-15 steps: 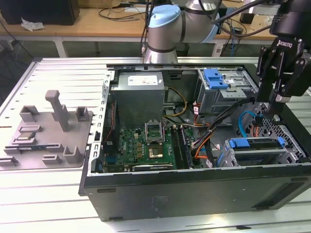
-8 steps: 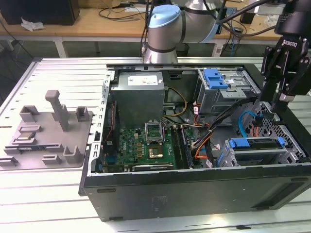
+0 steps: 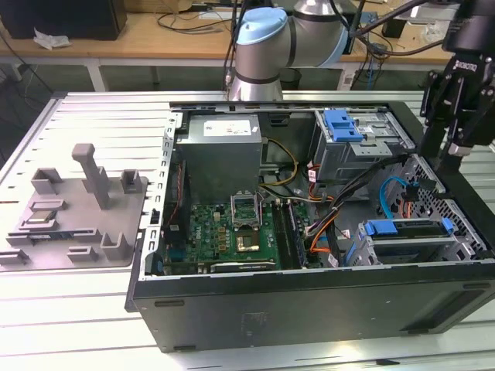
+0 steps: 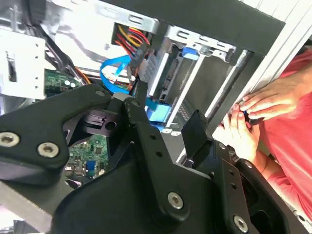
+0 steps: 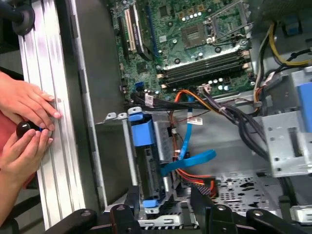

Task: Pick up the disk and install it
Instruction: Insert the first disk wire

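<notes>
The disk (image 3: 407,241) lies flat in the drive bay at the case's near corner, on the exterior view's right, with blue rails along its sides. In the first wrist view the disk (image 5: 163,142) sits in that bay beside a blue latch (image 5: 142,130). My gripper (image 3: 446,158) hangs above the case's far-right wall, over the bay. Its two black fingers (image 5: 132,201) stand apart, open, with nothing between them. My gripper (image 5: 165,197) is just above the bay's end and touches nothing. In the second wrist view my gripper (image 4: 168,111) points down at the same bay.
A person's hands (image 5: 27,122) rest on the table rail next to the case wall, pinching a small black knob. Inside the case are a grey power-supply box (image 3: 220,151), the motherboard (image 3: 232,228), a blue cable (image 3: 387,197) and an upper drive cage (image 3: 348,131). A grey fixture tray (image 3: 69,209) lies left.
</notes>
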{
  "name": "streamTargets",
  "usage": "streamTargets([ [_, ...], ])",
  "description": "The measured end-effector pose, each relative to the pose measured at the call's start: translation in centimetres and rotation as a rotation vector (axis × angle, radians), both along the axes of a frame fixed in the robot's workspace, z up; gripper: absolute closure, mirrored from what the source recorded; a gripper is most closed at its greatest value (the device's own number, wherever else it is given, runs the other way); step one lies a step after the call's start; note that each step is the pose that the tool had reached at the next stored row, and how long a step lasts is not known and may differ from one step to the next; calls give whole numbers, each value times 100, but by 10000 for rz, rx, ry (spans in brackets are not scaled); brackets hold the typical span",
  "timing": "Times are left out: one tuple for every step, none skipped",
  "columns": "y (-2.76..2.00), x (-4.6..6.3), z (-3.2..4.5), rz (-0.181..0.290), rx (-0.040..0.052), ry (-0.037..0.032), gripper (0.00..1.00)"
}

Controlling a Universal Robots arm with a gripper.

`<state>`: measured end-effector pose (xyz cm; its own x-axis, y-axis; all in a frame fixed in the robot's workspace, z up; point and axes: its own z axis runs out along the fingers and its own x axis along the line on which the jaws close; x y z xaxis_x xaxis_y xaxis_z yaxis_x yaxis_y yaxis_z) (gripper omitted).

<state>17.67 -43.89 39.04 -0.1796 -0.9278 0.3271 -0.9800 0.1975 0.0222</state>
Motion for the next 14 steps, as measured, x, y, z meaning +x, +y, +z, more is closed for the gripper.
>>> streamTargets([
  [37,1,-4,-1,-3,2,44],
  [103,5,-11,0,-16,6,44],
  [148,13,-20,-1,-26,10,44],
  [179,22,-27,-1,-36,14,44],
  [214,36,-35,0,-48,21,44],
  [247,60,-45,0,-54,31,44],
  [287,136,-64,-1,-58,73,44],
  [292,173,-89,1,-57,95,44],
  [292,178,-112,-4,-58,95,44],
  [292,188,-134,-13,-58,97,44],
  [292,201,-144,-21,-60,98,44],
  [292,210,-154,-27,-56,99,45],
  [292,214,-160,-31,-56,99,45],
  [292,217,-164,-34,-56,99,52],
])
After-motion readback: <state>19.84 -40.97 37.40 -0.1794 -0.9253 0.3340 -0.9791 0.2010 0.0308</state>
